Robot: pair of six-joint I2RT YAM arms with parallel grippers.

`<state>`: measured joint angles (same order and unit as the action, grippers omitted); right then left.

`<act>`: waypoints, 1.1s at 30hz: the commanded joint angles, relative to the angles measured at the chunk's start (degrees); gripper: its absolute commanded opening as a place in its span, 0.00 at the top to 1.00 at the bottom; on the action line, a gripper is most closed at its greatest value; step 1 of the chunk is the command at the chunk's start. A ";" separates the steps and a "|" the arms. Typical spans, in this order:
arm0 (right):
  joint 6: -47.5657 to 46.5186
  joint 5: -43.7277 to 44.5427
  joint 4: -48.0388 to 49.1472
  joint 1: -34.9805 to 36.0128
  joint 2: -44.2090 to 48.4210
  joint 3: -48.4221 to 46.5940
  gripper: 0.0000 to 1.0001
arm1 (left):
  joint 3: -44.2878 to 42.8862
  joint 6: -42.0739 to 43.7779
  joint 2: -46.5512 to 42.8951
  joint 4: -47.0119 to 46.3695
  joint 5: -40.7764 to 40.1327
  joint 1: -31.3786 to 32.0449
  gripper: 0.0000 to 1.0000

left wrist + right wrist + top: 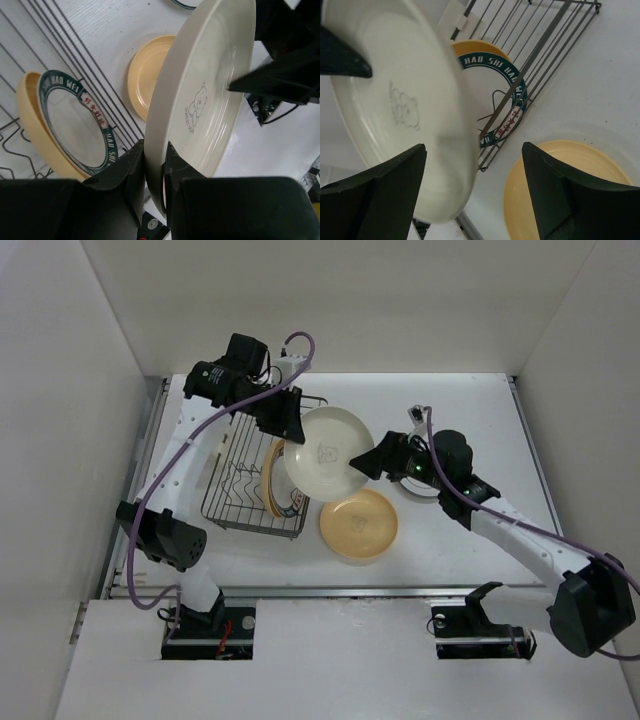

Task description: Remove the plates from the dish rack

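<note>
Plate of glossy cream ceramic (325, 450), round and shallow, with a faint grey bear drawn at its centre, hangs over the right edge of the dark wire dish rack (235, 502), tilted with its hollow face up. The left arm's jaws pinch its rim on the rack side; the right arm's jaws stand spread around the opposite rim. On edge in the rack lean a yellow-tan plate (25, 110) and a white teal-rimmed plate (75, 125) with lettering. Another yellow plate (358, 525) lies flat on the white surface (470, 410).
</note>
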<state>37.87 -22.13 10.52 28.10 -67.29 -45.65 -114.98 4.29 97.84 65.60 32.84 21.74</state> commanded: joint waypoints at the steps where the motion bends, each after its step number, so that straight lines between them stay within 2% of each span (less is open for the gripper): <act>1: 1.16 4.46 4.42 0.29 -1.26 -1.20 0.18 | -0.34 2.47 -3.10 0.75 9.34 0.06 1.00; 2: 1.77 4.46 4.42 0.29 -1.27 -1.20 0.35 | -0.33 2.47 -3.79 0.75 9.87 0.06 1.00; 4: 1.77 4.99 4.94 0.29 -1.27 -1.20 0.54 | 0.19 2.99 -3.80 1.36 9.00 0.06 1.00; 5: 1.77 4.99 4.94 0.29 -1.27 -1.20 0.68 | 0.72 3.00 -3.80 1.37 8.39 0.06 1.00; 6: 1.77 5.60 4.94 0.29 -0.48 -0.68 0.95 | 0.72 3.70 -3.80 1.98 6.64 0.06 1.00; 7: 2.29 6.74 4.94 0.29 0.31 -0.67 1.00 | 0.72 3.70 -3.80 2.51 5.58 0.06 0.93; 9: 2.91 7.80 4.94 0.29 0.84 0.03 1.00 | 1.33 5.02 -3.80 3.21 1.90 0.06 0.69; 11: 3.52 10.25 3.20 0.29 2.76 0.56 1.00 | 1.94 5.02 -3.80 3.83 -1.18 0.06 0.39; 12: 3.53 11.48 1.88 0.29 3.30 0.56 1.00 | 2.56 5.02 -3.80 3.83 -3.29 0.06 0.16; 13: 4.05 12.80 0.30 0.29 3.91 0.56 1.00 | 2.57 5.02 -4.50 3.83 -8.36 0.06 0.10; 15: 4.06 17.72 -5.93 0.29 5.66 0.56 1.00 | 3.18 3.89 -5.99 3.05 -15.40 0.06 0.03; 16: 4.06 19.39 -8.30 0.29 6.20 0.56 1.00 | 3.18 3.27 -7.13 3.04 -23.27 0.06 0.00; 19: 4.58 22.92 -16.92 -1.02 7.35 1.70 1.00 | 4.58 0.90 -8.62 2.34 -34.02 -3.53 0.00; 21: 4.58 23.54 -20.62 -1.03 7.35 3.18 1.00 | 5.72 0.89 -9.34 2.34 -36.78 -7.31 0.00; 24: 4.58 21.26 -21.16 -1.03 7.95 6.43 1.00 | 11.16 0.89 -11.09 3.13 -38.64 -11.52 0.00; 26: 4.58 20.56 -21.16 -1.03 7.96 7.85 1.00 | 17.99 1.77 -12.41 2.17 -40.39 -12.68 0.04; 27: 4.58 20.55 -21.16 -1.03 7.96 8.46 1.00 | 20.38 2.55 -13.81 1.46 -42.05 -13.38 0.06; 28: 4.58 20.55 -21.16 -1.03 7.96 9.34 1.00 | 22.76 2.56 -14.34 0.24 -42.59 -13.39 0.12; 29: 4.58 21.07 -21.77 -1.03 7.96 9.35 1.00 | 26.78 3.43 -14.35 -0.38 -42.60 -14.34 0.15; 32: 4.58 21.08 -21.77 -1.03 5.16 9.88 1.00 | 31.56 4.05 -14.96 -2.58 -41.37 -17.77 0.27; 33: 4.06 20.29 -21.77 -1.03 4.28 9.88 1.00 | 33.57 4.05 -14.35 -2.59 -41.37 -18.56 0.35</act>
<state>41.85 -1.45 -13.08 27.22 -61.39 -35.07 -84.49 7.29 84.29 65.19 -6.59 5.65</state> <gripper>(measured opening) 0.101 0.684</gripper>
